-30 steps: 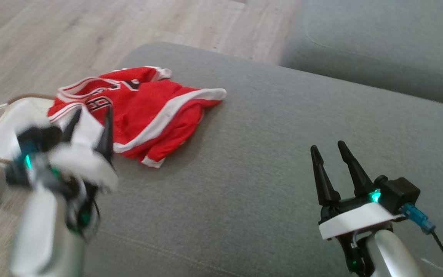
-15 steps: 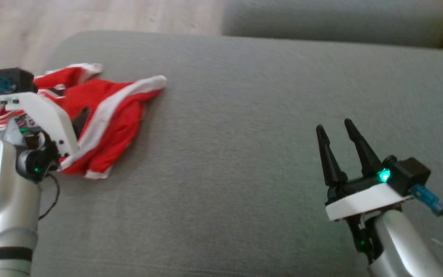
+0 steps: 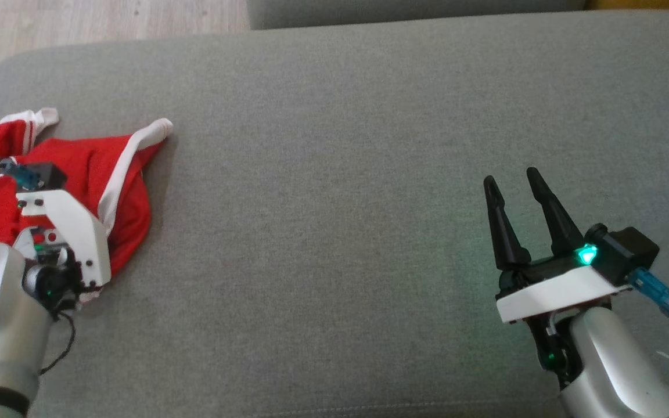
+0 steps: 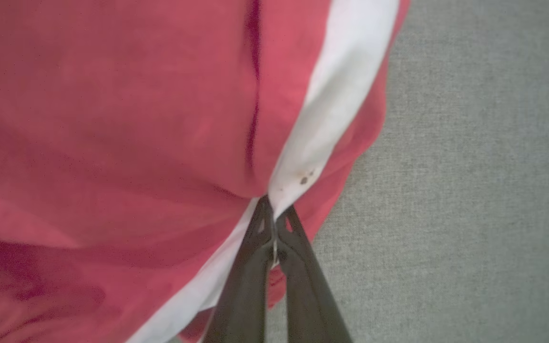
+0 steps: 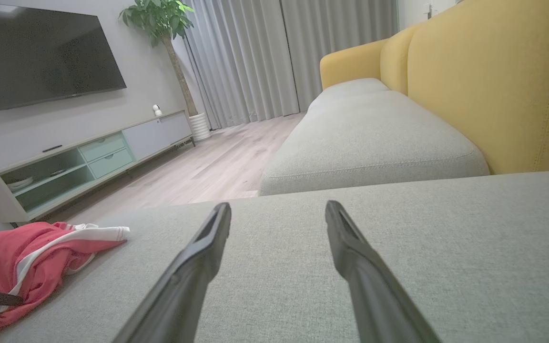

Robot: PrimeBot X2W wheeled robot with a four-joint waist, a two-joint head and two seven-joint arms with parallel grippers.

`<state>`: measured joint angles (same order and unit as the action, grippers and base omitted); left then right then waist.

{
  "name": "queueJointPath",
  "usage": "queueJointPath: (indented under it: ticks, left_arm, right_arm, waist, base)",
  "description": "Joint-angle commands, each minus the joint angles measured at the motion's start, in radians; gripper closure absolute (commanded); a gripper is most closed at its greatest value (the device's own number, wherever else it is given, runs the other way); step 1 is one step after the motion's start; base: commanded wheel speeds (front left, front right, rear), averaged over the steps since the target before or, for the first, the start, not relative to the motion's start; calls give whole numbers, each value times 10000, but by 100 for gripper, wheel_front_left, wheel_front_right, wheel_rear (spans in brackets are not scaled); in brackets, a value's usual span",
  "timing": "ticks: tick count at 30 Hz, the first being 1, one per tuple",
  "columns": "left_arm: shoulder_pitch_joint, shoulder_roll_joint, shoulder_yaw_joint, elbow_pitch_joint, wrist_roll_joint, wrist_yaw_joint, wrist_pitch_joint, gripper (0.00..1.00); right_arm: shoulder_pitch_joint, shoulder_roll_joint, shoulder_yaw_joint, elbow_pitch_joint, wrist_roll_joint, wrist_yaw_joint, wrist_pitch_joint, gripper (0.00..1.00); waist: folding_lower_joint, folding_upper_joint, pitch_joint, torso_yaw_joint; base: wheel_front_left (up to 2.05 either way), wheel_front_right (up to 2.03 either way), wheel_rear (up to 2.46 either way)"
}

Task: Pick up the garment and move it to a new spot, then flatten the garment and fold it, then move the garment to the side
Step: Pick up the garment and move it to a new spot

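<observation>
Counted one garment (image 3: 125,191), red with white bands; found it crumpled, not flat, at the left edge of the grey sofa cushion (image 3: 334,203), nearer the far left corner than the near one; noted one white-tipped point of cloth reaching in from that edge toward the cushion's middle.

Counted two hands. Found the left hand (image 4: 270,214) down on the garment, its two dark fingers (image 4: 246,281) pressed together at the tips with a fold of the white band (image 4: 346,81) pinched between them; recorded a firm hold on the cloth; noted two small dark specks on the band just above the tips. Found the right hand (image 3: 510,177) over the near right part of the cushion, well apart from the garment; saw its two fingers (image 5: 193,267) spread wide with nothing between them and nothing held; noted one green light lit at its wrist.

Counted one further grey cushion (image 5: 370,138) beyond the far edge, with a yellow sofa back (image 5: 493,85) along both. Recorded past the sofa, from the right wrist view: one wall television (image 5: 41,57), one low cabinet (image 5: 88,157), one potted plant (image 5: 160,19), grey curtains (image 5: 265,57), a wooden floor (image 5: 208,171).
</observation>
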<state>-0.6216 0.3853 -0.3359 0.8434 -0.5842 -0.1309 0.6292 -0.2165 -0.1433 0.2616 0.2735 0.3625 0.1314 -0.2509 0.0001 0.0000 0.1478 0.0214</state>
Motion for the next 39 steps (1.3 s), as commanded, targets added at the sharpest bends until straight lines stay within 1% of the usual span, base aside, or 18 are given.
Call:
queueJointPath:
  ticks: [1, 4, 7, 9, 10, 13, 15, 18, 22, 26, 29, 32, 35, 37, 39]
  left_arm:
    - [-637, 772, 112, -400, -85, 3, -148, 100]
    - [-875, 1134, -353, -872, -170, 3, -427, 100]
    - [-1211, 1516, -913, -1661, -188, 3, -630, 100]
    - [-1464, 1673, -1233, -2380, -384, 3, -707, 100]
    - [-1464, 1673, -1233, -2380, -384, 3, -707, 100]
    - [-1857, 1907, -1756, -3570, -583, 3, -662, 100]
    - [-2120, 1950, -2017, -4389, -848, 3, -609, 100]
    - [-2544, 1914, -2328, -5507, -1181, 3, -510, 100]
    - [-3185, 1540, -2461, -6641, -1487, 2, -547, 100]
    - [-3632, 971, -2462, -7296, -1732, 7, -698, 100]
    - [-3543, 756, -2615, -7543, -1920, 6, -695, 100]
    - [-2924, 785, -2877, -7588, -2201, 6, -574, 100]
    - [-1845, 951, -3296, -7459, -2471, 5, -460, 100]
    - [-991, 914, -3548, -7232, -2651, 4, -691, 100]
    - [-122, 675, -3666, -6846, -2926, 4, -1228, 100]
  right_arm:
    - [-277, -73, 148, -282, 91, -7, -109, 0]
    - [-232, -37, 105, -255, 77, -7, -109, 0]
    - [-147, 20, 88, -205, 63, -7, -109, 0]
    - [-66, 77, 84, -178, 45, -7, -109, 0]
    - [-66, 77, 84, -178, 45, -7, -109, 0]
    - [40, 164, 86, -151, 27, -7, -109, 0]
    - [75, 204, 91, -124, 38, -7, -109, 0]
    - [105, 273, 118, -111, 32, -7, -109, 0]
    - [56, 319, 99, -121, 31, -7, -109, 0]
    - [38, 322, 1, -144, 20, -7, -109, 0]
    - [39, 321, -40, -168, 13, -7, -109, 0]
    - [77, 309, -98, -185, 23, -7, -109, 0]
    - [137, 303, -131, -201, 25, -7, -109, 0]
    - [140, 291, -145, -196, 48, -7, -109, 0]
    - [128, 277, -144, -151, 89, -7, -109, 0]
  waist:
    - [-1, 0, -135, 9]
    - [-1, 0, -342, 34]
    - [-1, 0, -623, 30]
    - [-1, 0, -817, -5]
    - [-1, 0, -817, -5]
    - [-1, 0, -1086, -135]
    - [-1, 0, -1239, -279]
    - [-1, 0, -1374, -583]
    - [-1, 0, -1393, -1064]
    - [-1, 0, -1345, -1496]
    - [-1, 0, -1281, -1771]
    - [-1, 0, -1228, -1946]
    - [-1, 0, -1162, -2039]
    - [-1, 0, -1116, -2062]
    - [-1, 0, -1094, -2053]
  base:
    - [0, 0, 0]
    - [0, 0, 0]
    - [0, 0, 0]
    - [0, 0, 0]
    - [0, 0, 0]
    - [0, 0, 0]
    - [0, 0, 0]
    - [0, 0, 0]
    - [0, 0, 0]
    - [0, 0, 0]
    - [0, 0, 0]
    - [0, 0, 0]
    - [0, 0, 0]
    - [0, 0, 0]
    - [0, 0, 0]
